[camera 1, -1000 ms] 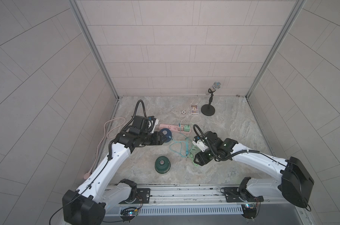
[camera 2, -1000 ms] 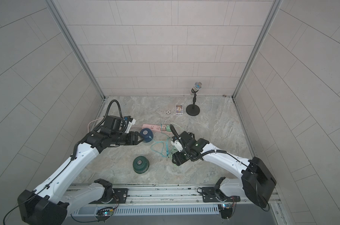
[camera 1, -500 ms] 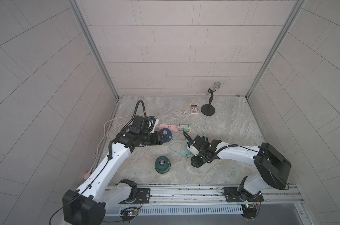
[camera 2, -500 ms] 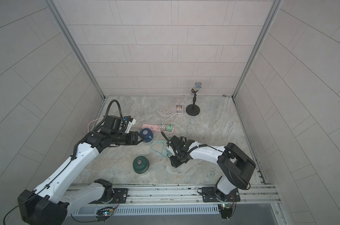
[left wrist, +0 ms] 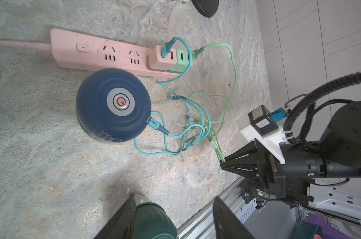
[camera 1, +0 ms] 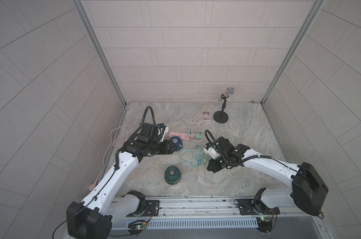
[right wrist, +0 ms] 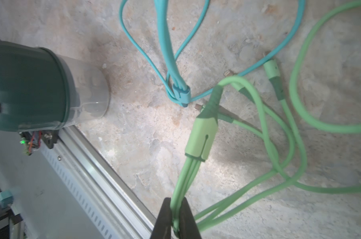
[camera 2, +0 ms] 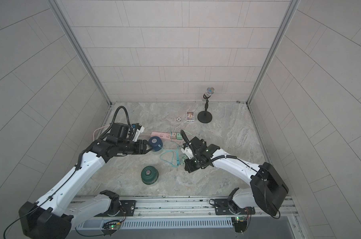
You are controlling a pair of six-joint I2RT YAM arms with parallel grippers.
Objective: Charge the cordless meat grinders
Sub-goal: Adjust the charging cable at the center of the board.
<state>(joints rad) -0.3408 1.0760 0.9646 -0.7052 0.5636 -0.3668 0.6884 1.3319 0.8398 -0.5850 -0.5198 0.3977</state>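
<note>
- Right wrist view: the right hand [right wrist: 176, 209] pinches the green cable [right wrist: 198, 134].
- The left hand [left wrist: 173, 197] stands wide, empty.
- The blue grinder [left wrist: 113, 103] sits just beside the pink power strip [left wrist: 72, 51].

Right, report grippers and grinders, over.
Left gripper open, empty. Right gripper shut on green cable. Blue grinder plugged in; green grinder not. Teal cable crosses green cable.

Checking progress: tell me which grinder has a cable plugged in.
The dark blue grinder, teal cable in its side; the dark green grinder has none.
</note>
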